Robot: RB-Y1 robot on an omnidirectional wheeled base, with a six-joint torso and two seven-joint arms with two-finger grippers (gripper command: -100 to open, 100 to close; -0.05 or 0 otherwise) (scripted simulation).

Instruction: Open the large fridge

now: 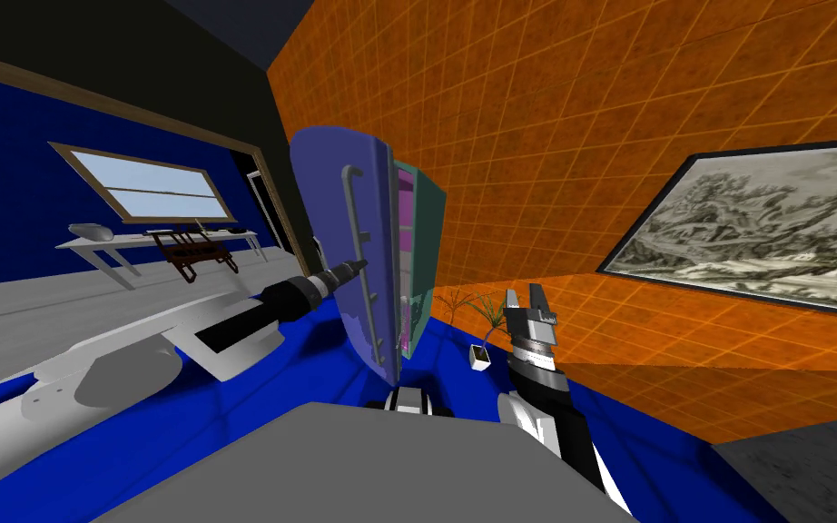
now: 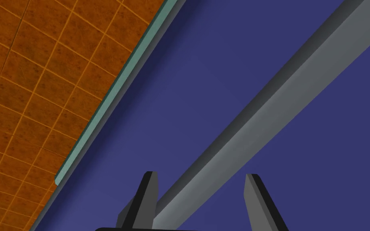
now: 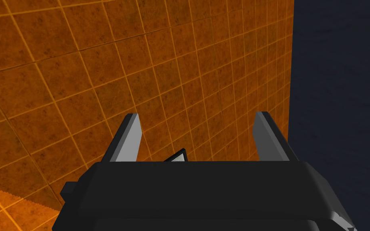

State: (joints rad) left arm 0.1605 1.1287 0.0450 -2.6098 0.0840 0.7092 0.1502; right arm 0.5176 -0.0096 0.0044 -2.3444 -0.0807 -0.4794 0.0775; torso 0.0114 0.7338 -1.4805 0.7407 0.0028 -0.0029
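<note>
The left gripper (image 2: 200, 176) has its fingers spread, and the long grey bar handle (image 2: 260, 108) runs between them, not yet pinched. The right gripper (image 1: 526, 295) stands raised, fingers likewise apart, holding nothing. Just ahead, the tall violet-blue fridge door (image 1: 326, 182) stands ajar from the teal cabinet (image 1: 428, 236). It will likely swing heavy and stiff, so the rigid bar is the place to hold. A small potted plant (image 1: 480, 336) and the orange tiled wall (image 1: 544, 136) crowd the right. The blue floor (image 1: 299, 372) to the left gives more room.

READABLE TEXT: I read none | LABELS: none | BRANDS: none | NUMBERS: none | SIGNS: none | VIEWS CHECKED: three
</note>
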